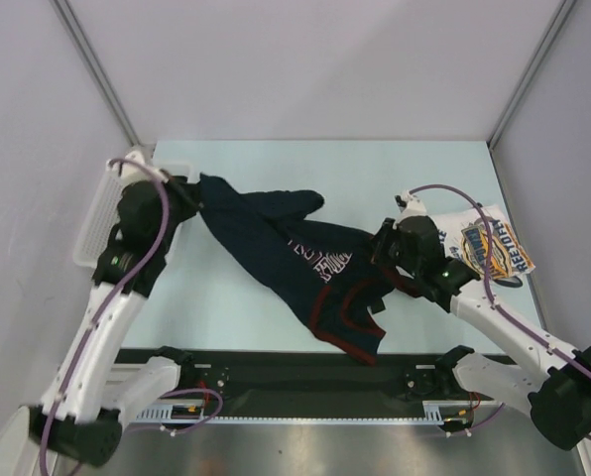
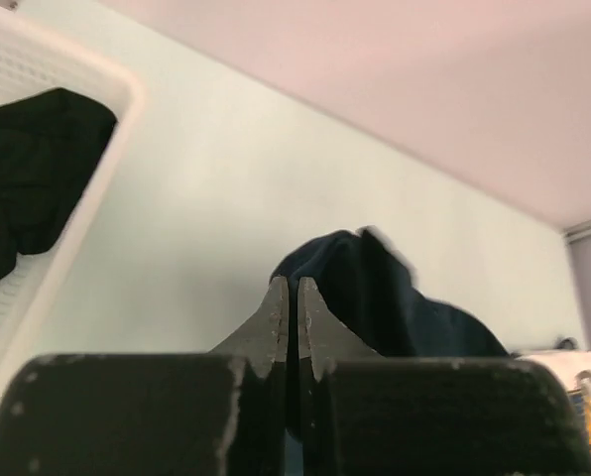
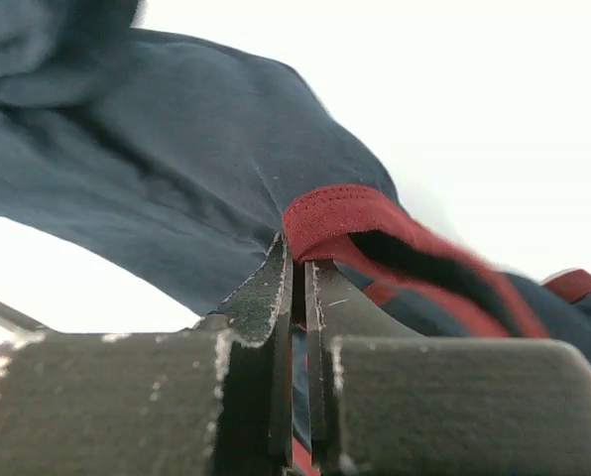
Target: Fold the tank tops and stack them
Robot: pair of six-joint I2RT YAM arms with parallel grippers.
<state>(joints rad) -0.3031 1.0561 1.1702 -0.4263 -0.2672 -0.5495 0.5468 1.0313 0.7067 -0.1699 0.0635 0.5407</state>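
The navy tank top (image 1: 286, 253) with dark-red trim hangs stretched between my two grippers above the table. My left gripper (image 1: 189, 195) is shut on its left end near the basket; in the left wrist view the navy cloth (image 2: 375, 297) bunches just past the shut fingertips (image 2: 276, 312). My right gripper (image 1: 387, 250) is shut on the red-trimmed edge (image 3: 345, 213) of the same top. The white tank top (image 1: 489, 243) with yellow-blue print lies folded at the right, behind my right arm.
A white plastic basket (image 1: 95, 223) stands at the left edge and holds dark cloth (image 2: 28, 169). A black strip (image 1: 295, 372) runs along the table's near edge between the arm bases. Grey walls close in both sides.
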